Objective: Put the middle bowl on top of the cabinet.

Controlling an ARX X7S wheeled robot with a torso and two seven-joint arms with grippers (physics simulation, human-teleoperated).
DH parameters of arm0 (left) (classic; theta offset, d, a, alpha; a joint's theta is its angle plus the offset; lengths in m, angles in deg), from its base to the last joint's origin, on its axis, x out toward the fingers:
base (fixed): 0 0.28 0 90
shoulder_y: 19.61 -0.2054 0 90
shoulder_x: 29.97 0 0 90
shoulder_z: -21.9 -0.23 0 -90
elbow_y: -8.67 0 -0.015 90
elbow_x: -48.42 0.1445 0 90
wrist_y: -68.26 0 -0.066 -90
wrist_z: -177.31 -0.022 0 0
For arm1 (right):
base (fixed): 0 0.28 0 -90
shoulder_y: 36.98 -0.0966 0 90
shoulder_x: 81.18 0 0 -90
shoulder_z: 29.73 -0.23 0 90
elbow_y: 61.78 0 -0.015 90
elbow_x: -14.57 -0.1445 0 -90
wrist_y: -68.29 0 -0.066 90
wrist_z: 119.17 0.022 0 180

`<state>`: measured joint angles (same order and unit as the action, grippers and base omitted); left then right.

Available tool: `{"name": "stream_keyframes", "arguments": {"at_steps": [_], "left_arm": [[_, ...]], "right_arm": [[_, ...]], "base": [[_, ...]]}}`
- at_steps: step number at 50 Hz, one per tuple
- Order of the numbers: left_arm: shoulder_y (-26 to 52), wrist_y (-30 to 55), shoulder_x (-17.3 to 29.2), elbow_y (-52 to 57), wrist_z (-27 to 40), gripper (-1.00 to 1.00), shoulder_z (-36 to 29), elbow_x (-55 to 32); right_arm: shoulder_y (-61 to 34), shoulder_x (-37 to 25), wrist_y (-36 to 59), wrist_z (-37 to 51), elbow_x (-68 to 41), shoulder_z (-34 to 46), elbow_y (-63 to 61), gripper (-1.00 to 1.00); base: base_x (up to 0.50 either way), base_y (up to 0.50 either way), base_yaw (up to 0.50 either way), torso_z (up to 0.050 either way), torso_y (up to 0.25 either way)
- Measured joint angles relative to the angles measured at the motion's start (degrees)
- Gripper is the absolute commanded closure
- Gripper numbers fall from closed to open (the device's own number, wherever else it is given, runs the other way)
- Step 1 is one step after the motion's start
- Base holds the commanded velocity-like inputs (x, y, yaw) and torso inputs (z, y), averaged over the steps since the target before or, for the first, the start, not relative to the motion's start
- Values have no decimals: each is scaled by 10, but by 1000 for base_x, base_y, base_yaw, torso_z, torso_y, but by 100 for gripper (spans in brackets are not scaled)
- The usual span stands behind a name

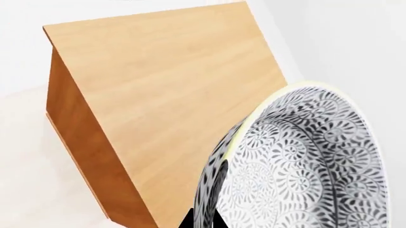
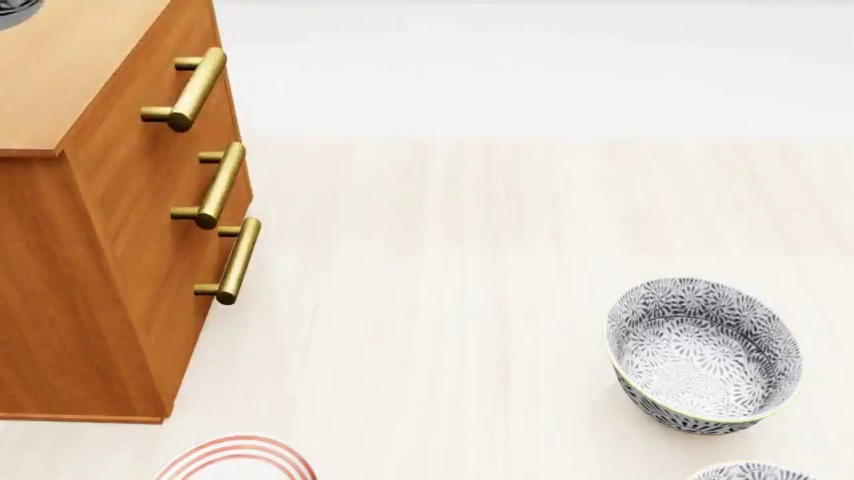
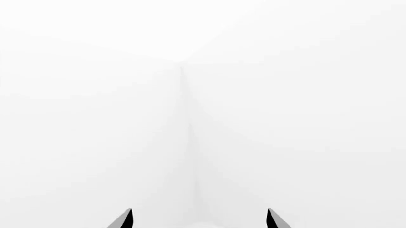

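My left gripper [image 1: 203,219] is shut on the wall of the middle bowl [image 1: 304,166], one dark fingertip on each side of its rim. The bowl is white with a dense grey floral pattern and a pale yellow-green rim. It is over the light flat top of the orange-brown cabinet [image 1: 165,80]; whether it touches the wood I cannot tell. In the head view only a sliver of the bowl [image 2: 14,10] shows, over the cabinet [image 2: 120,250] top at the far left corner. My right gripper [image 3: 199,218] is open and faces only white walls.
On the pale floor at the right stands an identical bowl [image 2: 705,355], and the rim of another bowl [image 2: 750,472] shows at the bottom edge. A red-striped white plate [image 2: 238,458] lies by the cabinet's foot. Three brass handles [image 2: 220,185] jut from the cabinet front.
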<state>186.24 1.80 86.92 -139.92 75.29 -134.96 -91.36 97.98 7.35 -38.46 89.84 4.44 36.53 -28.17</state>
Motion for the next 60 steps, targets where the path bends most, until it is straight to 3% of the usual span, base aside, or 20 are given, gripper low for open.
{"name": "stream_keyframes", "arguments": {"at_steps": [28,57,58,60], "left_arm": [[-37,24,-28,-132,-79,100,-31,21],[-51,19,-36,-160,-110,100,-98,-12],[-51,19,-36,-160,-111,-100,-101,-15],[-52,18,-35,-160,-113,-100,-112,-21]], "right_arm": [[0,2,-3,0,1,-4,-4,-100],[0,3,0,0,4,-6,-14,-100],[0,3,0,0,4,-6,-14,-100],[0,3,0,0,4,-6,-14,-100]], "base": [[0,0,0,0,0],[0,0,0,0,0],[0,0,0,0,0],[0,0,0,0,0]]}}
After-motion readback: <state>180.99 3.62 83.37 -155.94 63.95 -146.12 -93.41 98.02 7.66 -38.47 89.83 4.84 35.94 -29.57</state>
